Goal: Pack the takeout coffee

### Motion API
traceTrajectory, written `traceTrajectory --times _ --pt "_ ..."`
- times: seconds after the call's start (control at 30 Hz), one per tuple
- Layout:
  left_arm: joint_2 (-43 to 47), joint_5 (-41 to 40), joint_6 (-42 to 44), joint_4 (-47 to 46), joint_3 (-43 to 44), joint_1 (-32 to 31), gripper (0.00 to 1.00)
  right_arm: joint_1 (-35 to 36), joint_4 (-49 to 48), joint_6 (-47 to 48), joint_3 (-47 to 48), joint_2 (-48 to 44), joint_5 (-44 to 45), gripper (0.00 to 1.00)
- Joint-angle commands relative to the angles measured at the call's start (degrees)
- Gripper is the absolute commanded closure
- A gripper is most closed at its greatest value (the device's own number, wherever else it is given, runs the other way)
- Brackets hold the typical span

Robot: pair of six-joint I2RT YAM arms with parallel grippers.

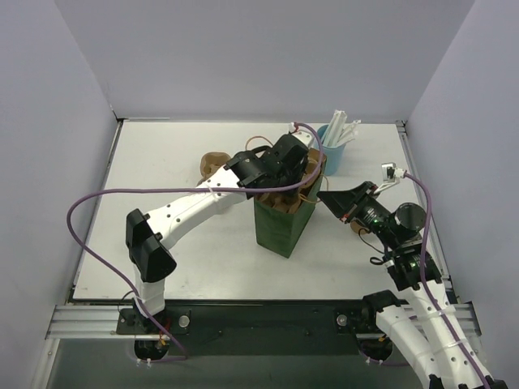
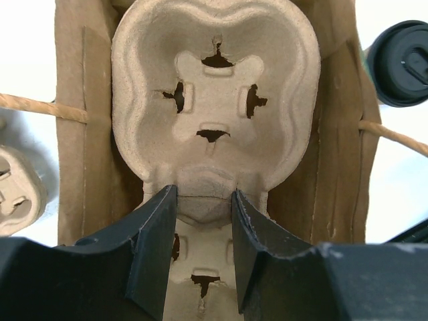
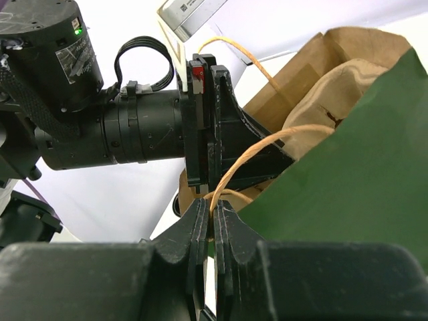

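Top external view: a green paper bag [image 1: 280, 228] stands upright and open-mouthed about the middle of the bench [image 1: 162, 162], with both arms reaching to it. The left arm comes over the bag's mouth from the left edge side, and the left gripper [image 2: 204, 197] points down into the bag. In the left wrist view its jaws stand part-way apart, one finger pressed against each side of the raised centre hump of a pulp carrier [image 2: 214, 87], so it is gripping that carrier. The carrier sits inside the bag, with the brown inner walls visible on both sides of it. The right gripper [image 3: 212, 212] is at the bag's right upper rim with its jaws closed, and the right wrist view shows the bag's twine handle [image 3: 249, 159] pinched between its fingers. The takeout coffee [image 2: 401, 63] is outside the bag. It stands on the bench toward the right edge, and only its round black lid shows past the bag's wall. A second pulp carrier [image 1: 212, 166] lies on the bench behind the left arm, toward the far edge. A blue cup [image 1: 331, 159] holding white sticks stands near the far edge, just behind the bag.
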State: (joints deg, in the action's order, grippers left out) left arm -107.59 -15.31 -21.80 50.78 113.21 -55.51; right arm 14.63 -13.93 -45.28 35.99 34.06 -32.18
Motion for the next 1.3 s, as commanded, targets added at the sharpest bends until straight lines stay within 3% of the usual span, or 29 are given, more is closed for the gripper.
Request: traceTrajectory --times 0.0,0.63,1.17,1.27 --pt "-0.78 -3.41 -0.25 -1.21 0.09 -0.66 0.8 -0.39 -5.14 -0.6 -0.48 0.39 -1.13 1.0" --pt "-0.69 -3.58 -5.53 -5.96 -8.17 -2.06 0.8 -0.39 -7.42 -1.13 -2.23 1.18 -0.77 1.0" --pt "-3.5 -5.61 -8.52 -5.35 -9.76 -2.15 0.75 -0.39 -8.04 -0.78 -2.94 2.23 -0.25 1.0" --pt "-3.94 -5.87 -8.78 -4.29 -8.88 -2.15 0.68 -0.39 -8.39 -0.87 -3.2 2.41 -0.25 1.0"
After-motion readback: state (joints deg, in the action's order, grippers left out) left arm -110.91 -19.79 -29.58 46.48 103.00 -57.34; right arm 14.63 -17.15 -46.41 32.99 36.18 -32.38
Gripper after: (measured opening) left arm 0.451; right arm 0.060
